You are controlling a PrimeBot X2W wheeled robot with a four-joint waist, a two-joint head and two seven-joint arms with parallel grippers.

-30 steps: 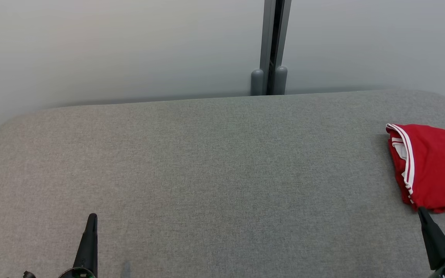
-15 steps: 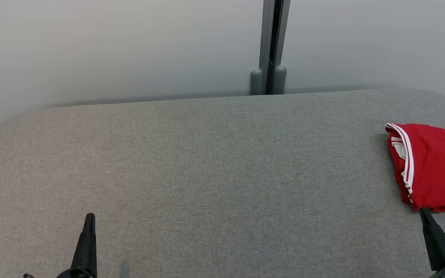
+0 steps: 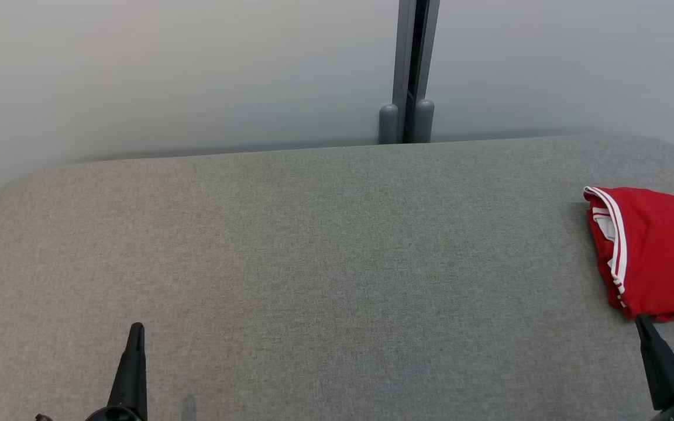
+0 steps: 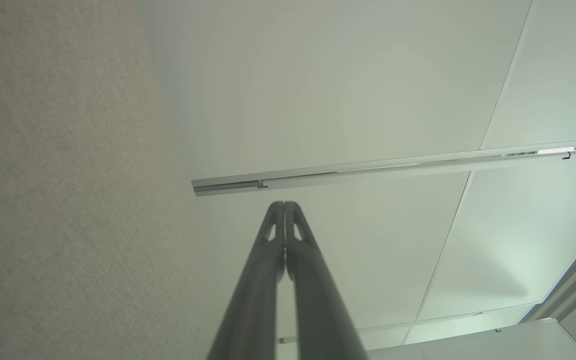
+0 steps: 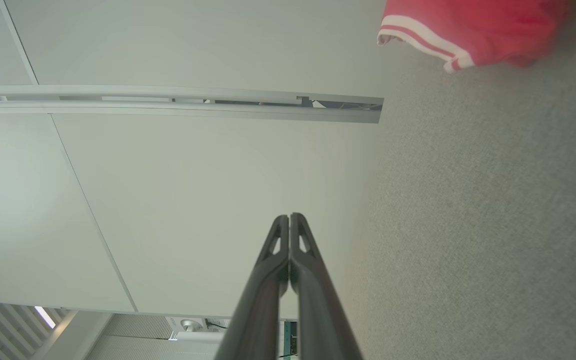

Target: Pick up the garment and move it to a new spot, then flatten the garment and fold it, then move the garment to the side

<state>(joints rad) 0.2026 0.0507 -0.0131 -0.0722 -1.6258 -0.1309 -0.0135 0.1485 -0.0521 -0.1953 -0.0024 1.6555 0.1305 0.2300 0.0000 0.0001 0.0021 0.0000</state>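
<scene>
Head view first: a broad grey surface (image 3: pixel 325 251), covered in a tight woven, felt-like cloth with rounded far corners, runs out in front of pale, smooth wall panels (image 3: pixel 167 76) split by a dark grey post (image 3: pixel 413 70). Over at the right edge lies the garment (image 3: pixel 659 251), soft red fabric folded in layers, its white-striped trim turned toward the middle; the picture's border cuts off its right part, so its full shape is hard to make out. The left gripper (image 3: pixel 136 328) pokes up at the lower left, a slim dark matte point over bare cloth, well apart from the garment, its base cut off at the bottom. The right gripper (image 3: pixel 640 320) comes up at the lower right, tip just beside the garment's near hem, though I cannot tell from here whether it touches. On to the left wrist view: two long tapered fingers (image 4: pixel 263 260), jaws pressed together at the tips, clenched on nothing, grey weave on one side and wall panels with a metal rail (image 4: pixel 368 170) beyond. Right wrist view now: same story, jaws clamped tip to tip and empty, and the red garment with its white bands sits off in the upper corner, a stretch of bare grey cloth between it and the fingertips, its far side out of frame.
</scene>
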